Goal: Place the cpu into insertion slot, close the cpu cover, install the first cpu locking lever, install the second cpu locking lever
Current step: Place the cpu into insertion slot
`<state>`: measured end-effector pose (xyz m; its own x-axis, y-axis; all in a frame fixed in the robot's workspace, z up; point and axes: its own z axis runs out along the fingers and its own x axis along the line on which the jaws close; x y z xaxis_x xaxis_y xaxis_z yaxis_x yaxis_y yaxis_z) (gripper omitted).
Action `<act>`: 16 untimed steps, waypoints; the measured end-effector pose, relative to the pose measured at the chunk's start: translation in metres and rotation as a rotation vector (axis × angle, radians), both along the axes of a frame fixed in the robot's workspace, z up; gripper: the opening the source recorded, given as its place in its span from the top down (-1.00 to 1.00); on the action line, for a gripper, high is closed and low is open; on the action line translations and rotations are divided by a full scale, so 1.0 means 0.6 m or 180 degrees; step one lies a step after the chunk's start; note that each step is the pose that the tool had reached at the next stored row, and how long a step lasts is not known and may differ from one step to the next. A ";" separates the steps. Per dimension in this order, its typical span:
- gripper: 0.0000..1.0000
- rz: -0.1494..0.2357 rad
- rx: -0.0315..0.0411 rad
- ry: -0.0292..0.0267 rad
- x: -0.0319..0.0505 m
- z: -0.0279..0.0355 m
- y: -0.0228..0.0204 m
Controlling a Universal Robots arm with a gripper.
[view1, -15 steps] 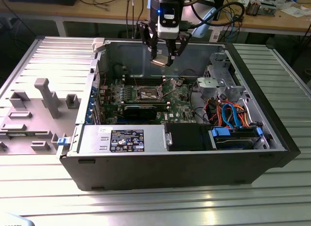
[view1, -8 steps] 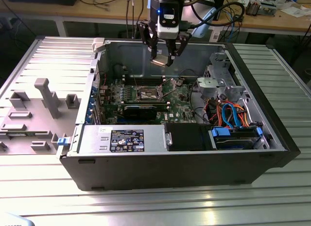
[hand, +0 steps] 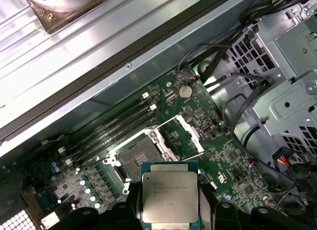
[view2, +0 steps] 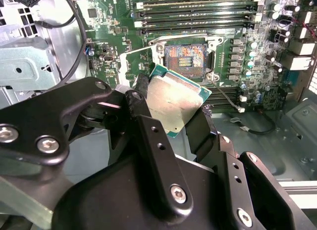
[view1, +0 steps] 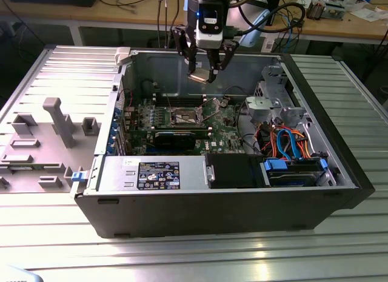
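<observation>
A ribbed grey metal bench (view1: 182, 258) carries a black-and-grey computer case (view1: 218, 215), lying on its side with its panel off, towards the bench's far edge. A green circuit board (view1: 224, 121) covers the case floor. The black two-fingered gripper (view1: 203, 74) hangs above the case, near its far wall and well clear of the board. Near the board's middle, the thin silvery cpu cover (hand: 190, 133), a frame with a square window, stands swung open just beside the insertion slot (hand: 136, 158), a small square socket with a dark, bare centre. The cpu (hand: 170, 198), a small flat square chip with a silvery-grey metal top and green edging, is in the air and apart from the slot. The claw is clamped on it, the fingers (view2: 140, 104) pressing two opposite edges. The chip is probably light, stiff and thin, with a smooth lid that could slip. Its underside contacts and the socket look delicate, so the edges seem the right place to hold it.
</observation>
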<state>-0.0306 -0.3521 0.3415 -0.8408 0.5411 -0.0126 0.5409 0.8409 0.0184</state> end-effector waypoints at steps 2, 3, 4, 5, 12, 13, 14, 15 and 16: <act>-0.09 -0.0005 0.0000 0.0000 0.000 0.000 0.0000; -0.09 -0.0007 0.0000 0.0000 0.000 0.000 0.0000; -0.09 -0.0009 0.0000 0.0000 0.000 0.000 0.0000; -0.09 -0.0012 0.0000 0.0000 0.000 0.000 0.0000; -0.09 -0.0034 0.0000 0.0000 0.000 0.000 0.0000; -0.09 -0.0036 0.0000 0.0000 0.000 0.000 0.0000; -0.09 -0.0040 0.0000 0.0000 0.000 0.000 0.0000; -0.09 -0.0042 0.0000 0.0000 0.000 0.000 0.0000; -0.09 -0.0044 0.0000 0.0000 0.000 0.000 0.0000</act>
<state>-0.0306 -0.3521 0.3415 -0.8333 0.5527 -0.0126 0.5524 0.8333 0.0183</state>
